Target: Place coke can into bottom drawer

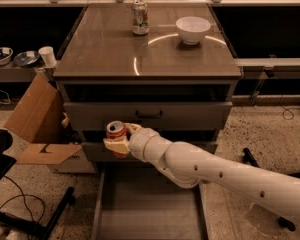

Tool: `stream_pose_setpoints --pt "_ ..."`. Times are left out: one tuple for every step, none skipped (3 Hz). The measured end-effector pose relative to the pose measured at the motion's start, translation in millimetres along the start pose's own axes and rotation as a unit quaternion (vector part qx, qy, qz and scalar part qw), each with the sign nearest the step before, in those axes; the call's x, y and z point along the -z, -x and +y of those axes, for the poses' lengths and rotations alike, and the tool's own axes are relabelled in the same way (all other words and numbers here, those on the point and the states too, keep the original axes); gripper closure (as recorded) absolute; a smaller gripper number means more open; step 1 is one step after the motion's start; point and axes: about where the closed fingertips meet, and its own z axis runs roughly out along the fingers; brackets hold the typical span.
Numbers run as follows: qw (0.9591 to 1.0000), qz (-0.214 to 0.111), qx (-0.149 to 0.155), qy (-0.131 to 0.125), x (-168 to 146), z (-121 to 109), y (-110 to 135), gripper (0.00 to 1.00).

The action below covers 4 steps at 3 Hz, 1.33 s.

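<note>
The coke can (pixel 116 129) is being gripped by the pincer (pixel 117 143). The red can is being squeezed low down by the pale fingers (pixel 112 145), and it is being held upright with its silver top showing. The writing on the can is being shown too small to be read.

The pincer is being carried by a thick white arm (pixel 230 176) that is being stretched in from the right. The pincer and the can are being held up in the air, close in front of the grey cabinet. A drawer front with a black handle (pixel 150 115) is being seen just above the pincer and a little to its right.

The bottom drawer (pixel 147 204) is being left pulled out, below the pincer and a bit to its right. Its flat grey floor is being shown, and the can is being held above it, not inside it yet.

Far above the pincer, a silver can (pixel 139 17) and a white bowl (pixel 192 29) are being carried by the tabletop (pixel 105 49). Green and red marks are being shown on the silver can, but no words can be read. To the left of the pincer, an open cardboard box (pixel 37 116) is being seen. Up and to the left, a white cup (pixel 48 56) is being seen on a low shelf.
</note>
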Motion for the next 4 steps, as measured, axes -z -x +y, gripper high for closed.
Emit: stream_pose_setpoints --pt "0.9999 0.005 -0.002 0.010 -0.9 0.1 -15.1 1.00" --pt "0.9993 0.016 0.002 0.034 5.3 -5.4 -63.3 1.00" --pt "0.9975 -0.010 0.027 0.064 18.2 -18.8 -99.0 1.00" --pt "0.9946 -0.044 0.029 0.090 23.6 -36.6 -148.7 1.00"
